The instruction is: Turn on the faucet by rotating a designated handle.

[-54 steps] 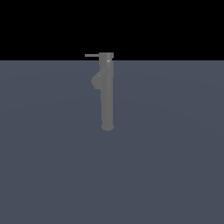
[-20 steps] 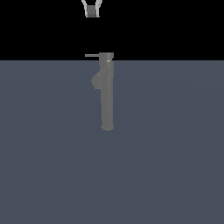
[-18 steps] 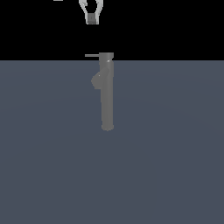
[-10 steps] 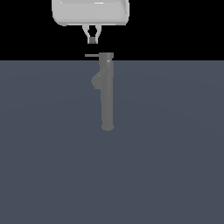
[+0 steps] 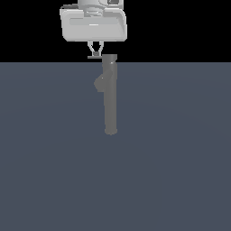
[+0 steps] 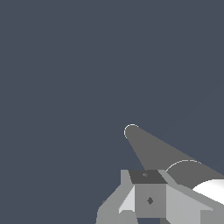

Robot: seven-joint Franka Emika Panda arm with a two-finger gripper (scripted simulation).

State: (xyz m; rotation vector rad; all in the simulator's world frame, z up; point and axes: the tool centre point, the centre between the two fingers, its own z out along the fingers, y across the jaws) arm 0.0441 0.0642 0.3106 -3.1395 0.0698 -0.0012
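The faucet point(image 5: 110, 97) stood upright just left of centre in the exterior view, spout bump point(image 5: 101, 83) on its left flank, cap level with the upper edge of the grey floor point(image 5: 180, 171). The handle point(image 5: 94, 57) stuck out from the cap toward the exterior view's left — thin, short, roughly level. Your gripper point(image 5: 94, 51) hung directly above that rod, near the top centre of the frame, fingertips converging almost onto it; whether they touched it could not be told. The jaws looked narrowly parted at most, and nothing was visibly held; the wrist view showed only the finger block point(image 6: 148, 199) over the column's length, so it settled nothing.

Judgement: you were at the approach to contact. To do it well, you needed the tips beside the rod's outer end rather than atop it — more leverage there. Then push sideways in an arc about the column axis, keeping height constant so the tips did not slip over the rod.
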